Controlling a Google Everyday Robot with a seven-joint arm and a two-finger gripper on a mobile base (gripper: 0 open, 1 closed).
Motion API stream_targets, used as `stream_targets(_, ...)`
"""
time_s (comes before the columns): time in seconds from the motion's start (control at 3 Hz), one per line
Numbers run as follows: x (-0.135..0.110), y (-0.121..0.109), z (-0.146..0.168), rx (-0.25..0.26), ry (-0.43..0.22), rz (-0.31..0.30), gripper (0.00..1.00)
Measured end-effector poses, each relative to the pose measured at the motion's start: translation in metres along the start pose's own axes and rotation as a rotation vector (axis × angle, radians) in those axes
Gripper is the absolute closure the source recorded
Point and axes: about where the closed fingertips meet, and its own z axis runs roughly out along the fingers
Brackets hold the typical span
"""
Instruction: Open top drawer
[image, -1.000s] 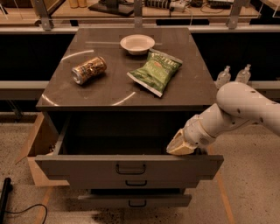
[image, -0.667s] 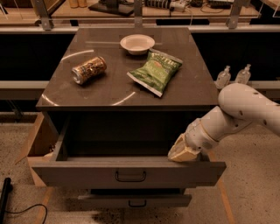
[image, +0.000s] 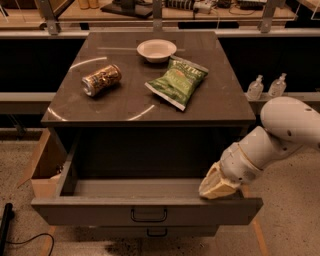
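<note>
The top drawer (image: 100, 212) is pulled far out from the grey cabinet (image: 150, 105). It has a flat grey front, a small dark loop handle (image: 149, 215) at centre and a deep plain grey inside (image: 135, 189). My gripper (image: 216, 187) is at the drawer's right end, with its cream fingers (image: 218, 184) resting just behind the top edge of the front panel, on the inner side. The white arm (image: 280, 135) reaches in from the right.
On the cabinet top lie a white bowl (image: 156, 50), a tipped can (image: 101, 79) and a green chip bag (image: 178, 82). A lower drawer handle (image: 157, 232) shows beneath. A cardboard box (image: 45, 165) stands at the left. Two small bottles (image: 265, 87) stand at the right.
The top drawer has slid further out toward the camera, and the gripper has moved with its front edge. The lower drawers are now mostly covered by it.
</note>
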Motion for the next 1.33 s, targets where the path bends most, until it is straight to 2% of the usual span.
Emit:
stream_targets(0.33,-0.001,0.028,0.000,-0.053,-0.003,0.006,1.00)
stream_targets(0.67,-0.006,0.033,-0.009,-0.038,-0.008,0.008,1.00)
stream_targets(1.0,-0.018,0.017,-0.018,0.007,-0.015,-0.010,1.00)
stream_targets(1.33,-0.021,-0.009,-0.007,0.028,-0.013,-0.033,1.00)
